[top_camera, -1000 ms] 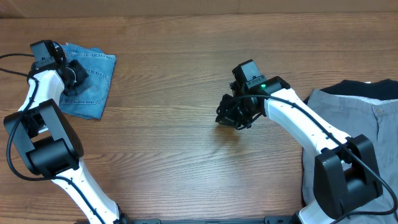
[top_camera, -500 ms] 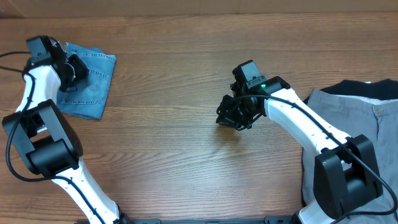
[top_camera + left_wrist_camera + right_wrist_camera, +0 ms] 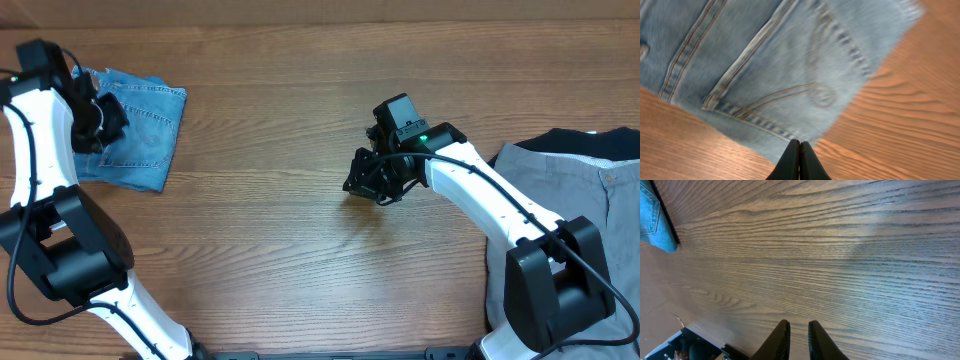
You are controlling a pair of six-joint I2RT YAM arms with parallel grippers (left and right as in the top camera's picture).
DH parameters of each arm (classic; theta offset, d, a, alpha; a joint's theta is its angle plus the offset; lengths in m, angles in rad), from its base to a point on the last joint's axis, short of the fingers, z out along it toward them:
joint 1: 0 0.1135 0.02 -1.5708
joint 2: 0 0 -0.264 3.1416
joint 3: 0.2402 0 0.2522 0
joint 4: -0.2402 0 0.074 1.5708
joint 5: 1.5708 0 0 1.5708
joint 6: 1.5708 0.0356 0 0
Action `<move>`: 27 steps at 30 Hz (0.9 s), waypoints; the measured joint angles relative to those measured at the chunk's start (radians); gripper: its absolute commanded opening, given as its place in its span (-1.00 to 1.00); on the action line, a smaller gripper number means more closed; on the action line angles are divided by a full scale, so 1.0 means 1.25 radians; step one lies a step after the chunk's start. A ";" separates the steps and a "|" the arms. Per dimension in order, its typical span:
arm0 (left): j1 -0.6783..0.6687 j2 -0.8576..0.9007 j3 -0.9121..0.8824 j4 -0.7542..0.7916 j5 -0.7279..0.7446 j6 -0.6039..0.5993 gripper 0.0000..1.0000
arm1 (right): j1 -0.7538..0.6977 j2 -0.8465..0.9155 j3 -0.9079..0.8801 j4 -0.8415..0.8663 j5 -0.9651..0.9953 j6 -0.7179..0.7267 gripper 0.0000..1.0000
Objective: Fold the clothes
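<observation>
The light blue jeans point(image 3: 140, 130) lie folded into a small rectangle at the far left of the table. A stitched back pocket point(image 3: 805, 75) faces up. My left gripper point(image 3: 95, 120) hovers over the jeans' left part with its fingers pressed together and nothing in them; in the left wrist view the left gripper point(image 3: 800, 149) points at the jeans' edge. My right gripper point(image 3: 365, 185) is over bare wood mid-table. There the right gripper point(image 3: 799, 326) shows a narrow gap between its fingers, holding nothing. Grey trousers point(image 3: 560, 200) and a black garment point(image 3: 600, 142) lie at the right edge.
The wooden table point(image 3: 300, 260) runs between the two piles. The right arm passes over the grey trousers at the front right. The jeans point(image 3: 652, 215) show as a blue corner at the top left of the right wrist view.
My left arm has risen higher above the jeans. The right gripper has shifted slightly left and its fingers have parted a little.
</observation>
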 measured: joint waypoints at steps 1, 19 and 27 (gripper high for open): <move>0.000 0.005 -0.024 0.024 -0.007 -0.002 -0.92 | 0.000 0.000 0.000 0.000 0.000 0.000 -0.67; 0.000 0.002 -0.344 0.530 0.039 -0.055 -0.92 | 0.000 0.000 0.000 -0.002 0.000 0.000 -0.68; 0.002 0.005 -0.344 0.534 0.073 -0.086 -0.47 | 0.000 0.000 0.000 -0.018 -0.001 0.000 -0.69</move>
